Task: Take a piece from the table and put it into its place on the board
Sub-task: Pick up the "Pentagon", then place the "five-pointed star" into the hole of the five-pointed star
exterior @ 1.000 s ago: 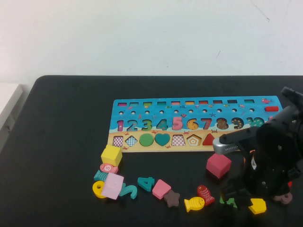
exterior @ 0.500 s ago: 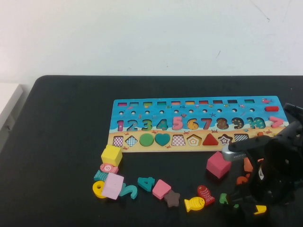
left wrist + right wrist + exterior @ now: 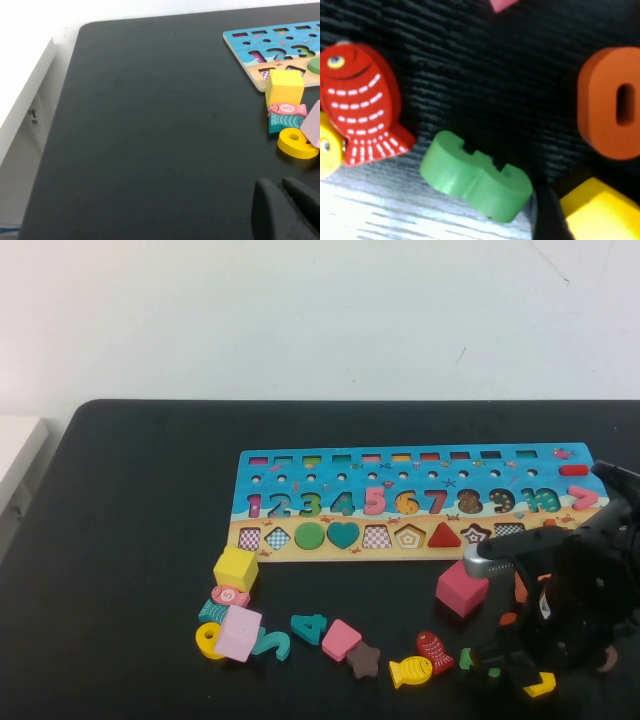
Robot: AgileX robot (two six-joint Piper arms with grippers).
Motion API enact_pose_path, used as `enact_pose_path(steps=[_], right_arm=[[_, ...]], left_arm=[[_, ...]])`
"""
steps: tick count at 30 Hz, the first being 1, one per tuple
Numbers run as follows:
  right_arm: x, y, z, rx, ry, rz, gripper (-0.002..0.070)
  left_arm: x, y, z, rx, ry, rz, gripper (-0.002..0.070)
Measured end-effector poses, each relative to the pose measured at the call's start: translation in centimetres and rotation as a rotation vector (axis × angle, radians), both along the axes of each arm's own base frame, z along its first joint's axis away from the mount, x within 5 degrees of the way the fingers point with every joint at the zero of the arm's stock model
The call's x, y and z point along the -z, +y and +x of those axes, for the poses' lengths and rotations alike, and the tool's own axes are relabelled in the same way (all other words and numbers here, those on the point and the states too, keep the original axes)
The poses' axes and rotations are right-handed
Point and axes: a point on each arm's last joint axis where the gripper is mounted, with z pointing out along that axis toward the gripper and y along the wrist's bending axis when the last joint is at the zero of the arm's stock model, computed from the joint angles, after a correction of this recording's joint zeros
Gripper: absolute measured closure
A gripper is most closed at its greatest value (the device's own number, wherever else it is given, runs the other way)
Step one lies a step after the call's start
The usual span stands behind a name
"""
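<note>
The yellow pentagon piece (image 3: 541, 686) lies on the black table (image 3: 140, 540) at the front right, partly under my right arm. It also shows in the right wrist view (image 3: 600, 215). My right gripper (image 3: 530, 677) is low over it, right at the piece. The board (image 3: 300, 480) lies across the middle of the table, and its empty pentagon slot (image 3: 409, 536) is in the tan strip. My left gripper (image 3: 282, 200) is shut and empty, parked low over bare table to the left of the loose pieces. It is out of the high view.
Around the piece lie a green piece (image 3: 475, 177), a red fish (image 3: 434, 649), a yellow fish (image 3: 410, 671), an orange zero (image 3: 610, 107) and a pink cube (image 3: 461, 588). A yellow cube (image 3: 235, 568) and several more pieces lie in front of the board's left end.
My right arm has come down and toward the front over the yellow piece, which is now partly covered. The piece has shifted slightly. The left arm has not moved.
</note>
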Motion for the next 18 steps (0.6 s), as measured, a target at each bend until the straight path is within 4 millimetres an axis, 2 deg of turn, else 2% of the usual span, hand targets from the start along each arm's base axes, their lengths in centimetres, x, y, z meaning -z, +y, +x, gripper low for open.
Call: enact_pose_path(steps=[4, 7, 10, 13, 18], right_arm=[[-0.2, -0.1, -0.1, 0.002, 0.012, -0.009, 0.0297], [-1.3, -0.4, -0.5, -0.003, 0.03, -0.03, 0.0297], [-4.1, -0.8, -1.0, -0.021, 0.008, -0.036, 0.0298], [-8.2, -1.2, -1.4, -0.048, -0.028, -0.036, 0.0298], [-10.4, 0.0, 0.1, -0.091, -0.04, -0.007, 0.0298]], left_arm=[[0.0, 0.0, 0.0, 0.0, 0.0, 0.0, 0.0678], [0.0, 0.0, 0.0, 0.0, 0.0, 0.0, 0.0678], [0.0, 0.0, 0.0, 0.0, 0.0, 0.0, 0.0678], [0.0, 0.0, 0.0, 0.0, 0.0, 0.0, 0.0678], [0.0, 0.0, 0.0, 0.0, 0.0, 0.0, 0.0678]])
